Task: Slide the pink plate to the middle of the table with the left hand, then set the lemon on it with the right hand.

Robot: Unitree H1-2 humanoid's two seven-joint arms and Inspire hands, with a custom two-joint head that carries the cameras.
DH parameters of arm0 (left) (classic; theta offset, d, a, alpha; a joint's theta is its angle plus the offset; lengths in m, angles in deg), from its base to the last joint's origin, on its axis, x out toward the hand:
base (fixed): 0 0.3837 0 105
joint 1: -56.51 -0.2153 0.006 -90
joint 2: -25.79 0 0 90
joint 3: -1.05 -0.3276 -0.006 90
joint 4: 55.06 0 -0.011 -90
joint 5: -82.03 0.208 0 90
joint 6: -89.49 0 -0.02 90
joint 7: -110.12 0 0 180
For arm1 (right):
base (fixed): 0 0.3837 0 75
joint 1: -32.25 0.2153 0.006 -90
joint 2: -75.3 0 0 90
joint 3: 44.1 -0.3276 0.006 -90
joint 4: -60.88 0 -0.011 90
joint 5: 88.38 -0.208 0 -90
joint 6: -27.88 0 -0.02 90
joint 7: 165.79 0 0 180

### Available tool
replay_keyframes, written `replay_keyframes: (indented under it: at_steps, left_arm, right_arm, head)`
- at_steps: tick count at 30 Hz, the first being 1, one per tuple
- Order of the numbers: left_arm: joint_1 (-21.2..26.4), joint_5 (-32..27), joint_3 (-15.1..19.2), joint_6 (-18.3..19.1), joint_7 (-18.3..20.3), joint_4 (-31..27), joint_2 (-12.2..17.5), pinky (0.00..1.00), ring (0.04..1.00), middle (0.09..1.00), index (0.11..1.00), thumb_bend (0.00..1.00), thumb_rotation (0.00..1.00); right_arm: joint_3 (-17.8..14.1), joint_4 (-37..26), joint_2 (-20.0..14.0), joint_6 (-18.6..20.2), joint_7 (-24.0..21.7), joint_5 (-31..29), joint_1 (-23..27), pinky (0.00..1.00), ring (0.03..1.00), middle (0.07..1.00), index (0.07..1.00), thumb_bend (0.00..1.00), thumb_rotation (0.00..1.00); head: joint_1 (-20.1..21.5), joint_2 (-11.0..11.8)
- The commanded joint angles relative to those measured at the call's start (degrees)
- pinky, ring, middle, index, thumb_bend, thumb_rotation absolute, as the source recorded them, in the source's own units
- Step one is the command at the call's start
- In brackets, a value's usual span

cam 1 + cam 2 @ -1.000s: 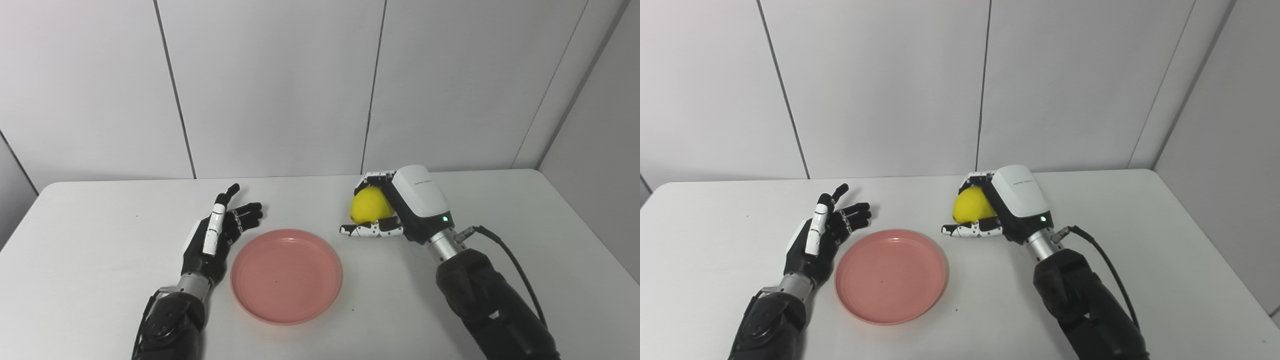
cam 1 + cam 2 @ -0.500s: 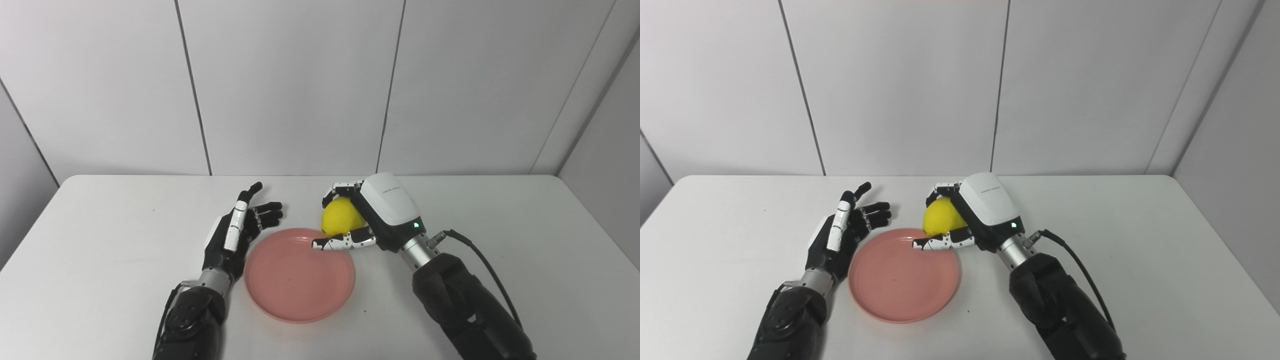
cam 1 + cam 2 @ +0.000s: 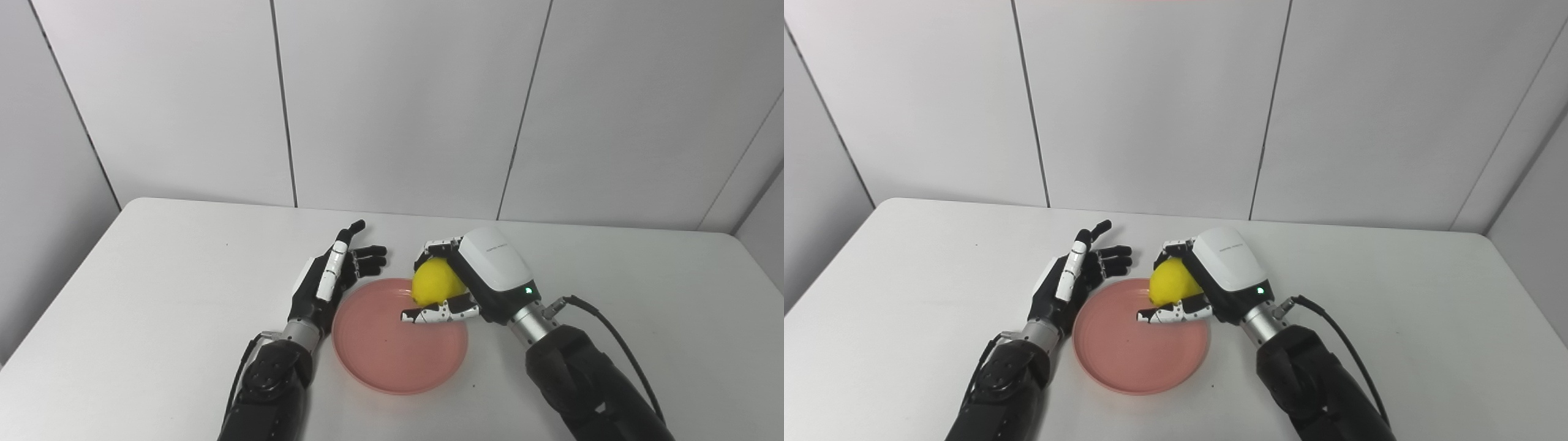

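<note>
Lemon (image 3: pixel 435 282) sits yellow in the grasp of the right hand (image 3: pixel 474 282), whose fingers (image 3: pixel 442 247) curl over its top and far side while the thumb (image 3: pixel 438 314) stretches out flat beneath it, pointing left; the white back of the hand faces up and to the right, and the dark forearm (image 3: pixel 582 380) rises from the bottom right corner with a black cable (image 3: pixel 618 340) looping off the wrist; the fruit hangs above the far right part of the pink plate (image 3: pixel 392 355), and whether it touches the plate cannot be told; the plate lies flat on the white tabletop (image 3: pixel 153 294), near the middle; the left hand (image 3: pixel 331 283) holds nothing, fingers spread and reaching away from the robot, palm turned towards the plate, just beside the plate's left rim; whether it touches that rim cannot be told; its arm (image 3: pixel 269 392) comes up from the bottom edge left of the plate; pale wall panels (image 3: pixel 398 104) stand behind the tabletop.
</note>
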State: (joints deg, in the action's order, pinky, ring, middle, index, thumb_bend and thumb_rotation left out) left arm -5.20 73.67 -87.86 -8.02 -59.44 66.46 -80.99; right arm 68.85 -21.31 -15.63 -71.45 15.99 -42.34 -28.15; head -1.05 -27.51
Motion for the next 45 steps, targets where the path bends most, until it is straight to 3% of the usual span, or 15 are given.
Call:
replay_keyframes:
  at_steps: [1,3,5,18,29,45]
  left_arm:
    - [-1.95,-0.17,-0.47,-1.2,-0.05,2.32,-1.73,0.72,0.672,0.656,0.888,0.72,0.95]
    - [-2.0,-0.16,-0.44,-1.32,-0.05,2.42,-1.77,0.74,0.676,0.654,0.889,0.72,0.95]
    - [-2.01,-0.04,-0.47,-1.59,0.01,2.59,-1.78,0.76,0.678,0.65,0.887,0.72,0.96]
    - [-1.92,-0.12,-0.27,-1.78,-0.12,2.51,-2.0,0.78,0.681,0.649,0.875,0.68,0.95]
    - [-1.27,0.22,-0.32,-2.72,-0.13,3.97,-1.65,0.74,0.694,0.692,0.877,0.72,0.96]
    - [-0.19,-0.25,0.12,-3.6,0.06,6.22,-1.75,0.7,0.688,0.689,0.879,0.66,0.95]
  right_arm:
    - [-0.25,-0.21,0.72,-2.32,0.98,0.3,4.5,0.13,0.189,0.278,0.479,0.5,0.27]
    - [0.02,0.65,1.19,-1.73,1.2,1.31,5.46,0.12,0.18,0.265,0.479,0.5,0.19]
    - [0.22,1.78,1.69,-1.32,1.96,2.51,6.29,0.12,0.176,0.263,0.478,0.5,0.17]
    - [1.4,7.17,4.96,-0.68,3.99,5.14,7.28,0.11,0.17,0.256,0.48,0.5,0.16]
    - [3.23,12.05,5.05,-2.06,4.16,4.76,7.78,0.12,0.179,0.266,0.481,0.49,0.16]
    - [4.05,8.31,2.53,-1.82,-2.62,1.21,6.03,0.16,0.221,0.308,0.485,0.5,0.16]
  head:
    - [-0.05,-0.15]
    - [-0.01,-0.17]
    - [0.02,-0.19]
    - [0.47,-0.66]
    - [1.3,-0.63]
    - [3.15,-0.43]
